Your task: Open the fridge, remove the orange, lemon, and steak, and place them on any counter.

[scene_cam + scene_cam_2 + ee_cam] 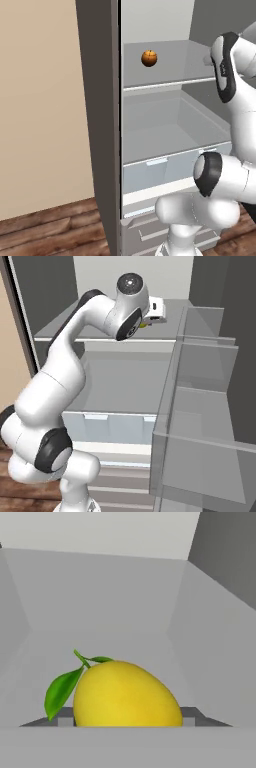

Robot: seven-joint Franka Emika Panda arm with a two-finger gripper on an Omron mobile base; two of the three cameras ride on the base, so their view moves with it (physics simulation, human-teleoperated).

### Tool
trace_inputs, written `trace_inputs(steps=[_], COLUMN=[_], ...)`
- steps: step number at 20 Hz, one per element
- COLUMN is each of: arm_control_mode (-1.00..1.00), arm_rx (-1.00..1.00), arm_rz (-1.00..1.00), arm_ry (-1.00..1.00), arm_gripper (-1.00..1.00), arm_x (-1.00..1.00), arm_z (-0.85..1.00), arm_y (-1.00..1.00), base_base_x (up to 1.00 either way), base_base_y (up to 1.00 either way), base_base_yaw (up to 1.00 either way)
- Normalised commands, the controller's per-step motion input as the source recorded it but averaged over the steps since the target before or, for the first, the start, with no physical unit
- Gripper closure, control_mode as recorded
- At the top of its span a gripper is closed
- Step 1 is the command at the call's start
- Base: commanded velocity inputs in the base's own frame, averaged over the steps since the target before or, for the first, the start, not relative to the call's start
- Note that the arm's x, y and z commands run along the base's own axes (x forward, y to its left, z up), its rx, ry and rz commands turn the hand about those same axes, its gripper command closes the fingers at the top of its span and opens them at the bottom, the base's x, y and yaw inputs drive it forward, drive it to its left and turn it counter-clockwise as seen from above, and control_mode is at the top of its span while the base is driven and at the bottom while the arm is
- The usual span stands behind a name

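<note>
Lemon (pixel 125 694) sits between the hand's (pixel 125 722) tips, seemingly grasped; a loose pinch could let it roll off the shelf (pixel 170 80).

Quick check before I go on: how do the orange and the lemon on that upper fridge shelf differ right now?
The orange is round and dark orange with a brownish stem dimple; the lemon is bright yellow, oval, and carries green leaves. The orange sits alone on the shelf's left part, away from the arm; the lemon lies right in front of the hand camera, between the gripper fingertips. Both are inside the open fridge, on its pale grey interior.
</note>
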Motion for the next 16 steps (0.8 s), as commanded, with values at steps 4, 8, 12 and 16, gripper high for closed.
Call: trace_inputs(steps=[4, 8, 12, 16], arm_control_mode=[-1.0, -1.0, -1.0, -1.0], arm_rx=[0.0, 0.0, 0.0, 0.0], arm_rz=[0.0, 0.0, 0.0, 0.0], arm_ry=[0.0, 0.0, 0.0, 0.04], arm_gripper=[1.0, 1.0, 1.0, 1.0], arm_x=[-1.0, -0.96, -0.93, -0.92], arm_z=[0.16, 0.11, 0.16, 0.13], arm_y=[0.59, 0.61, 0.51, 0.43], base_base_x=[0.0, 0.0, 0.0, 0.0], base_base_y=[0.0, 0.0, 0.0, 0.0], base_base_yaw=[0.0, 0.0, 0.0, 0.0])
